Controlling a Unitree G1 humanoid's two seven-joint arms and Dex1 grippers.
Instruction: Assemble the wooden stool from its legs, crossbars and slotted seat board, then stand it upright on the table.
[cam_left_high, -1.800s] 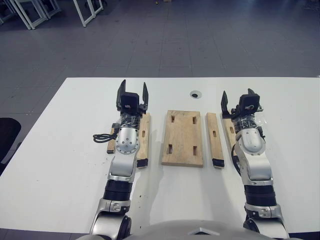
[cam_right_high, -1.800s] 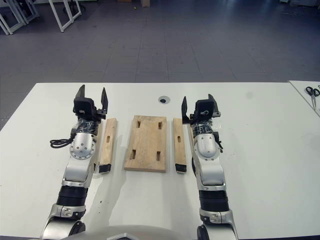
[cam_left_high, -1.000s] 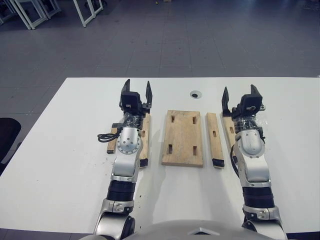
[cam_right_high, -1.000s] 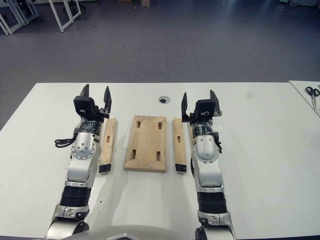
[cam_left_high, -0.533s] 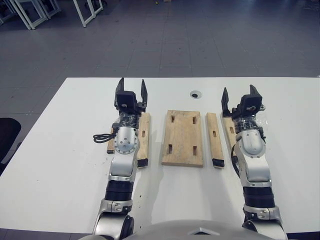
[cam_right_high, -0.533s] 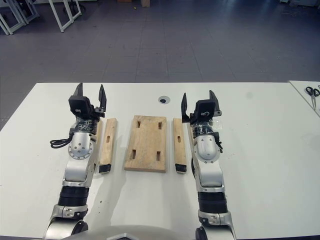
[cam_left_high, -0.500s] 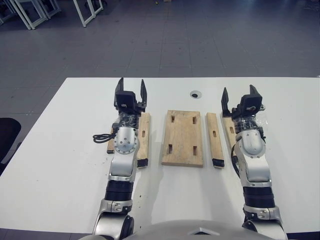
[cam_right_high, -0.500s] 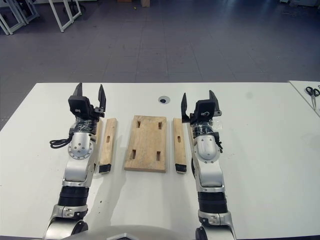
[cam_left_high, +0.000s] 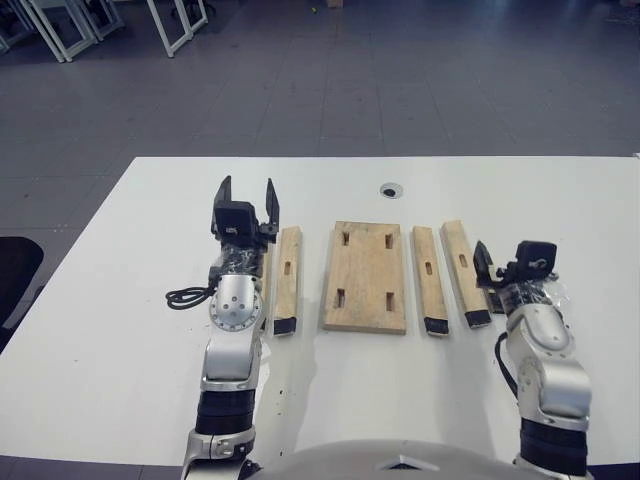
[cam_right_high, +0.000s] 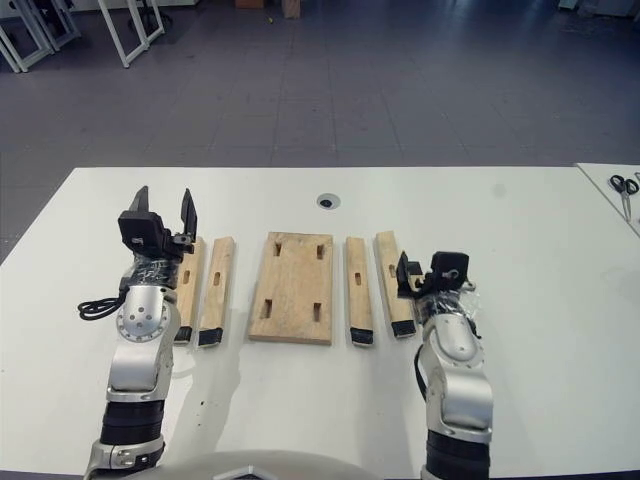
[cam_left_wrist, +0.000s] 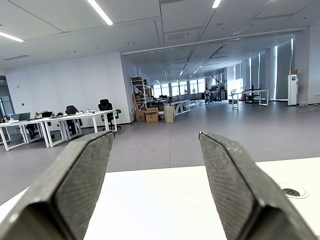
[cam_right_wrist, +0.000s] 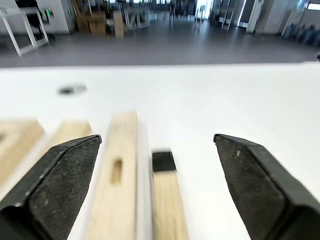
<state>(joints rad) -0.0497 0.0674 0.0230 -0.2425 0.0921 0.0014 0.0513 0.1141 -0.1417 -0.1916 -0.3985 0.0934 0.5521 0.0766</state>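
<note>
Timber lies in one row across the white worktop (cam_left_high: 130, 330), every piece with its long axis running near to far. At the far left, the left claw (cam_left_high: 247, 192) hangs spread and empty over the far end of an outer strip (cam_right_high: 187, 290). The left slotted leg (cam_left_high: 287, 272) lies just right of that strip, and the seat board (cam_left_high: 365, 290) rests flat in the middle, slots up. Right of the board come the inner right leg (cam_left_high: 428, 280) and the outer right leg (cam_left_high: 461, 265), close together but apart. The right claw (cam_right_high: 426, 272) sits beside that outer leg, just to its right, spread and pinching nothing, nearer the robot than the left claw. For a first pick on this side, I judge the right arm the nearer one: the outer leg lies slightly left of its claw, and the spread fingers (cam_right_wrist: 60, 175) span across the leg's width, not along it. The right wrist view also shows a narrow strip (cam_right_wrist: 167, 210) with a dark end between those fingers, which the arm mostly covers from the head camera. The left wrist view looks past its fingers (cam_left_wrist: 75, 190) to the far worktop edge, with no wood between them.
</note>
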